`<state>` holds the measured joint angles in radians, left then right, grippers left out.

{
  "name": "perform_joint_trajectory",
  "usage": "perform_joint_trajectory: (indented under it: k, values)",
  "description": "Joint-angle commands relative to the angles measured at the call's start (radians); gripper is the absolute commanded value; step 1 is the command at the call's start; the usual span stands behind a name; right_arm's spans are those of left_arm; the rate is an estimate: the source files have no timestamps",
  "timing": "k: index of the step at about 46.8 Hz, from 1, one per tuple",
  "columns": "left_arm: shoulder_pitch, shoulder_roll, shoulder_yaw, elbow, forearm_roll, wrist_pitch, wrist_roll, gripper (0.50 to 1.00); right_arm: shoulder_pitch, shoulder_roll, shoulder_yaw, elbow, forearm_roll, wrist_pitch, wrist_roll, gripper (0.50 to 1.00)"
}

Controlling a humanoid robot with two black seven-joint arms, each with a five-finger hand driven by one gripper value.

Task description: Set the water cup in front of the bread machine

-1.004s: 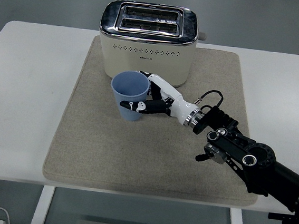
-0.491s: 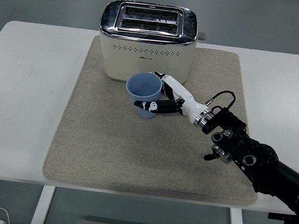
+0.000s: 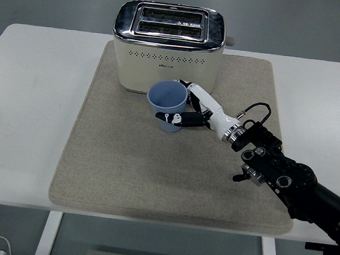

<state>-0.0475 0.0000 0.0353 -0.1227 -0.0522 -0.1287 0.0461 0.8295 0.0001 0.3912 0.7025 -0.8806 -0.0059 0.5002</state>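
Nearest the camera is the table (image 3: 23, 149) edge, w/ the beige mat (image 3: 123, 171) covering most of the middle. The right arm (image 3: 291, 187) comes in from the lower right corner, reaching diagonally up-left over the mat. The right hand (image 3: 192, 113) is wrapped round the blue cup (image 3: 168, 106): thumb across the cup's near side, other fingers curled behind its right side, so a firm side grasp, cup upright w/ mouth open to the top. Left arm isn't in view. Just behind the cup is the toaster (image 3: 167, 49), cream body, chrome top, two slots; cup sits right at its front face, a bit right of centre. Change: vs 1 s ago the cup has moved right & slightly toward the toaster, only ~a fifth of that in the last half sec, so motion is slowing. Can't tell if the base is touching the mat or just above it. Judgement: cup is approx at the goal spot; what's left is to set it down and let go w/o tipping it.
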Motion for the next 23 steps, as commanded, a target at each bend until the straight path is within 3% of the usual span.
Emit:
perform_joint_trajectory:
  k: [1,2,5,12,23]
  values:
    - [0.000,0.000,0.000,0.000,0.000,0.000,0.000,0.996,-0.003,0.000,0.002,0.000,0.002,0.000,0.000,0.500]
    - [0.000,0.000,0.000,0.000,0.000,0.000,0.000,0.996,-0.003,0.000,0.002,0.000,0.002,0.000,0.000,0.508]
    - [0.000,0.000,0.000,0.000,0.000,0.000,-0.002,0.996,-0.003,0.000,0.002,0.000,0.002,0.000,0.000,0.610]
    - [0.000,0.000,0.002,0.000,0.000,0.000,0.000,0.996,-0.003,0.000,0.000,0.000,0.009,0.001,0.000,0.923]
    - [0.000,0.000,0.000,0.000,0.000,0.000,-0.002,0.999,-0.004,0.000,0.008,0.012,0.020,0.000,-0.012,0.926]
